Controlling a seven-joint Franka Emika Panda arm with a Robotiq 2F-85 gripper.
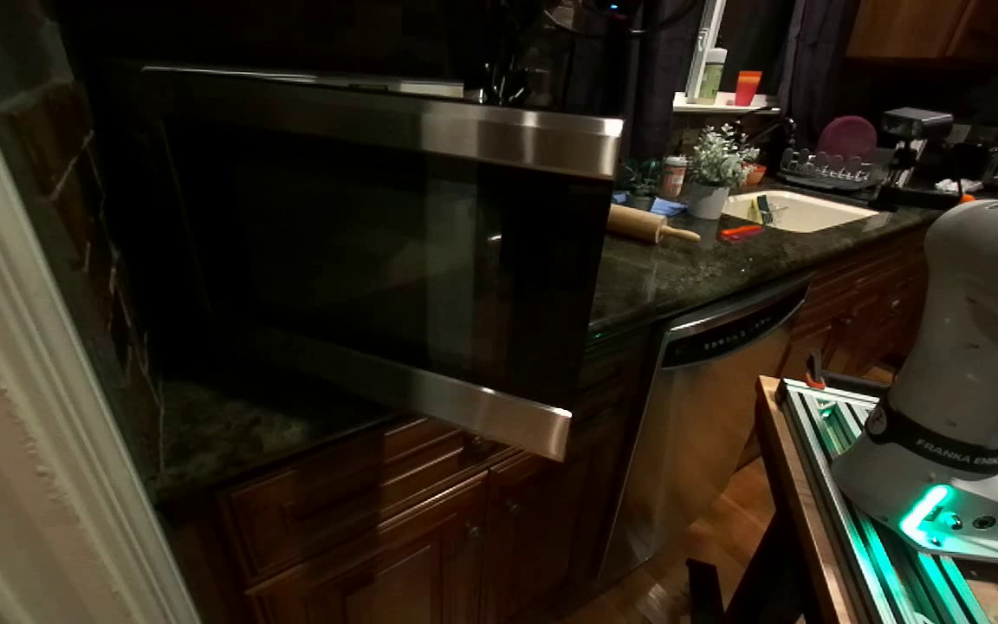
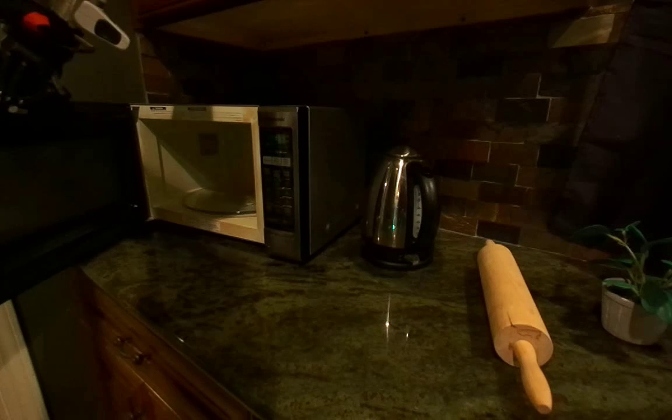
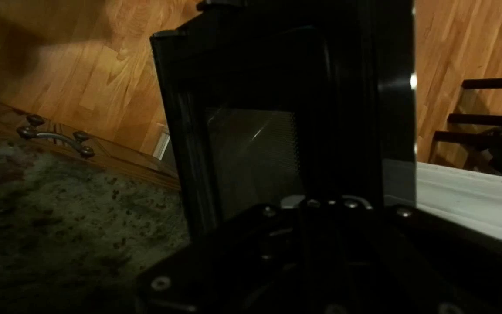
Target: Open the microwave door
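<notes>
Hand [image 3: 327, 203] nr MW door [image 3: 255, 139], turntable [image 2: 219, 202] ext. view only

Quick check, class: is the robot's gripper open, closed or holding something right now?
Gripper: looks closed, with nothing visible in its grasp.

The smooth, rounded white robot arm [image 1: 975, 347] at right has a black band [image 1: 949, 452] lettered "FRANKA" above a glowing green light strip [image 1: 923, 510]; silver screws [image 3: 161, 283] stud the black angular gripper [image 3: 330, 203].

A dimly lit brick-patterned wall [image 2: 496, 154] backs the dark counter [image 2: 324, 326] over wooden cabinets [image 1: 430, 559].
</notes>
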